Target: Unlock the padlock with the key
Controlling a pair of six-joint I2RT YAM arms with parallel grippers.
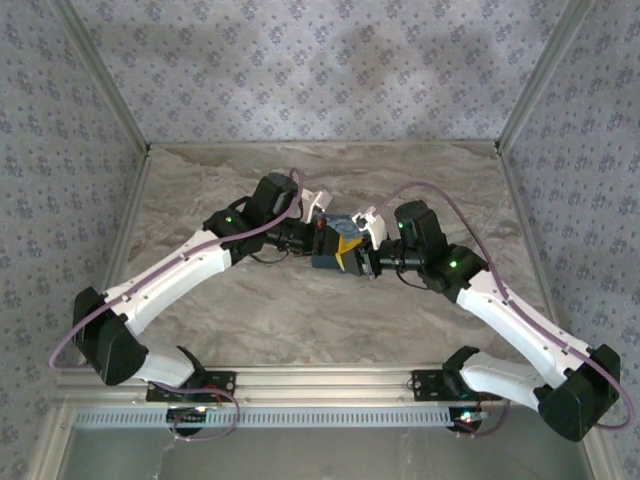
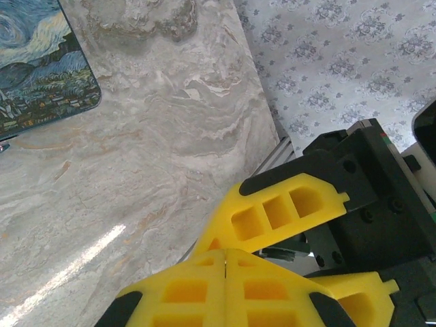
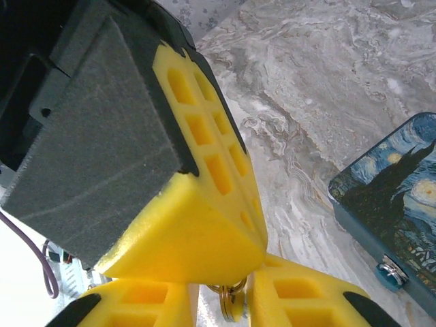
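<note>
The marbled table sits inside patterned walls. On the side wall of the swirl-printed box, the right wrist camera catches a small blue piece at a metal clasp, which seems to be the box's latch. From above that spot is hidden under the grippers, and the left wrist camera sees just the box's printed lid.

The right wrist view also shows a metal key ring in the gap between the right gripper fingers. These stand slightly apart, and I cannot tell whether they pinch the ring. The key's blade is hidden.

In the left wrist view the left gripper has its yellow fingers pressed together, with both right fingers just beside them.

From above, both arms reach in from the near corners with elbows bent outward. Their wrists meet tip to tip over the box at mid-table.
</note>
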